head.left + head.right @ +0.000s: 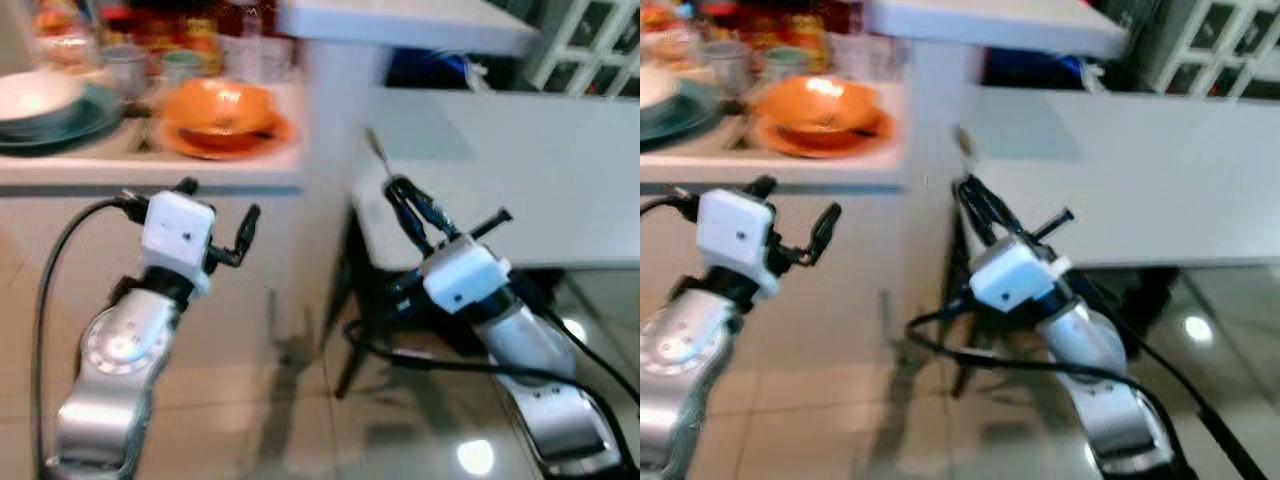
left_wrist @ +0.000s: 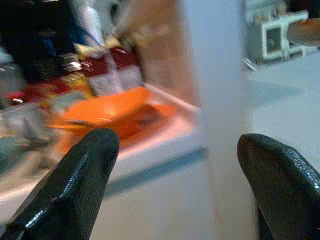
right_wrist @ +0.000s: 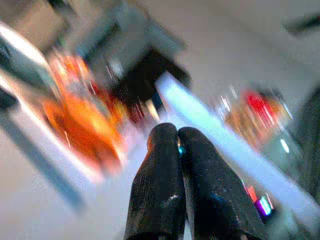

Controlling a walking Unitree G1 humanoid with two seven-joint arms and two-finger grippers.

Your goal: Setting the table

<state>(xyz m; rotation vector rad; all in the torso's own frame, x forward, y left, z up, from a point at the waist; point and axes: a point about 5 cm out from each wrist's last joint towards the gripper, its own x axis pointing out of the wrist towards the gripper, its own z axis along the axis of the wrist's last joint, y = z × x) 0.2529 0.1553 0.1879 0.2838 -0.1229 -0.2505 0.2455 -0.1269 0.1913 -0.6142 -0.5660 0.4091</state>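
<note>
On the white counter (image 1: 150, 170) to the robot's left sits a glossy orange bowl on a matching orange plate (image 1: 222, 118), beside a stack of a white bowl on grey-green plates (image 1: 45, 105); blurred jars and cups crowd behind them. The left gripper (image 1: 218, 218) hovers in front of the counter's edge with its two black fingers (image 2: 75, 185) spread wide apart, nothing between them. The right gripper (image 1: 402, 200) is raised at the near corner of the long white table (image 1: 520, 170), its fingers (image 3: 160, 190) pressed together on a thin silvery utensil (image 1: 377, 150) (too blurred to say which kind), whose broad head sticks up above the fingertips over the table's edge. The floor below is pale glossy tile (image 1: 290, 420).
</note>
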